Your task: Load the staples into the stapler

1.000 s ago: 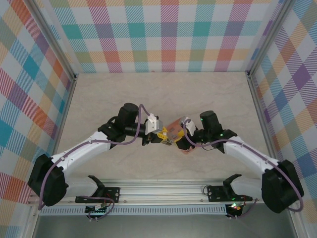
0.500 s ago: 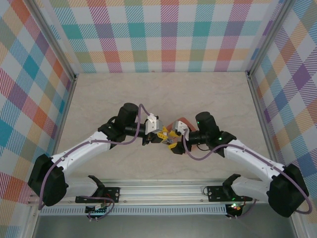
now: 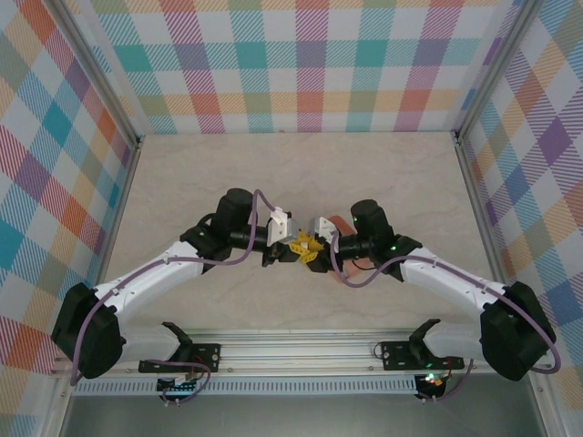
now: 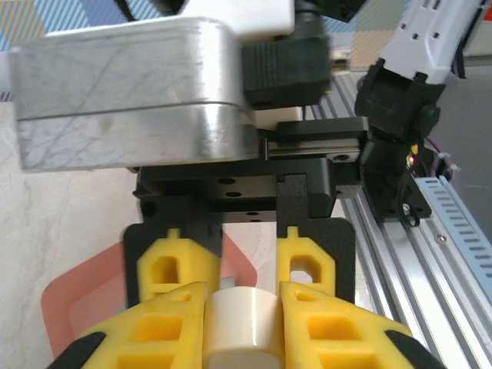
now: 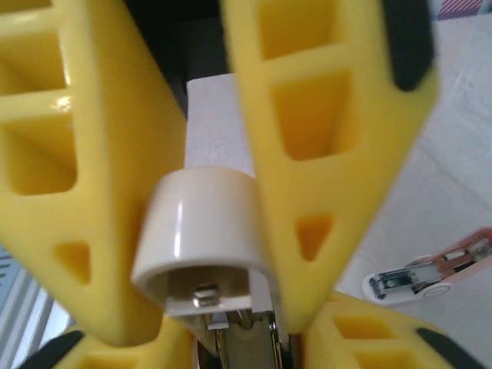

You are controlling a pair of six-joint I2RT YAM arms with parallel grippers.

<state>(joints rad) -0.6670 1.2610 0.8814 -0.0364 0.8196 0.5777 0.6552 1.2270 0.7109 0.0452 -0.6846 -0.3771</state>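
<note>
At the counter's [image 3: 273, 173] centre, seen from above, the left hand [image 3: 293, 246] and right hand [image 3: 320, 251] meet tip to tip.

Left wrist view: the left hand pinches a cream stapler end [image 4: 237, 327] above a salmon-pink tray [image 4: 73, 307], apparently steadying it.

Right wrist view: the right hand is closing on the same end, likely to open it. A pink oblong piece [image 5: 430, 270] lies on the counter. The staples cannot be made out.

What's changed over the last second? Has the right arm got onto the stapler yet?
The right gripper swung left across the table to meet the left gripper, and its fingers closed in on the end of the cream stapler; they look to be touching it. The left arm stayed put, clamped on the stapler, and the pink tray beneath has not visibly shifted.
</note>
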